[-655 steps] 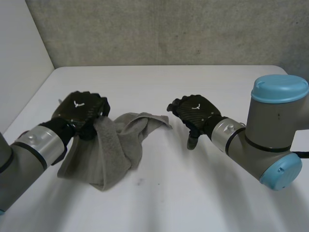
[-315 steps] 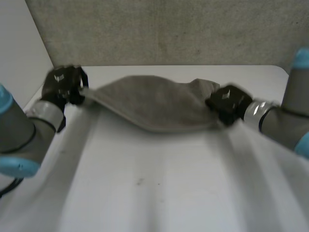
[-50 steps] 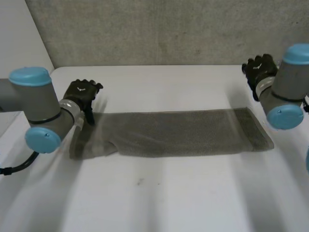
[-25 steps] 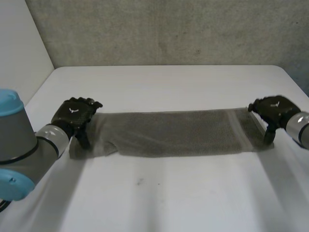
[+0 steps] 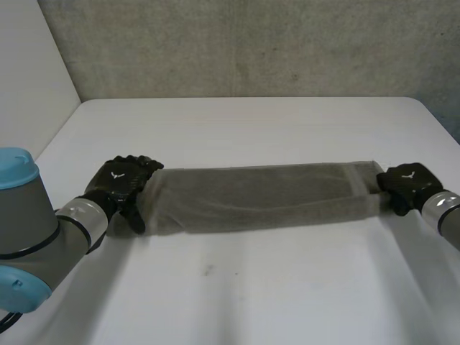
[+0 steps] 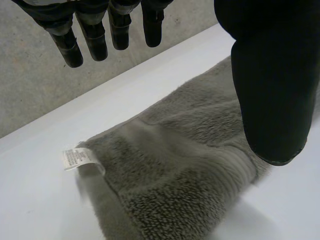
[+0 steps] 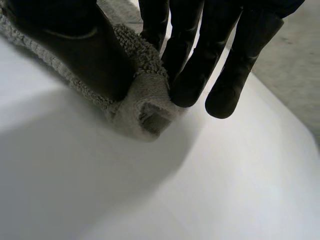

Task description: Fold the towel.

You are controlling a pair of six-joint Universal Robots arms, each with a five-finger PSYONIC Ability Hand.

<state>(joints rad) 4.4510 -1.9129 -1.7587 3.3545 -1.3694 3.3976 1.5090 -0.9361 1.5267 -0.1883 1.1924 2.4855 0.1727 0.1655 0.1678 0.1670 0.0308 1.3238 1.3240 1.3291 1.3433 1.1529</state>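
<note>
Grey fuzzy towel [image 5: 259,199] lies in a long strip, side to side on the surface [image 5: 244,295]; left hand [image 5: 118,183] at one end, fingers straight, holding nothing; right hand [image 5: 407,185] pinches the other end.

We see a grey-brown terry towel [image 5: 259,198] with a paler woven band near its 3 o'clock end and a white printed label [image 6: 77,158]. The left robot hand [image 5: 121,184] and right robot hand [image 5: 407,184] are black, the tabletop [image 5: 251,287] white, the wall [image 5: 251,43] speckled grey.
</note>
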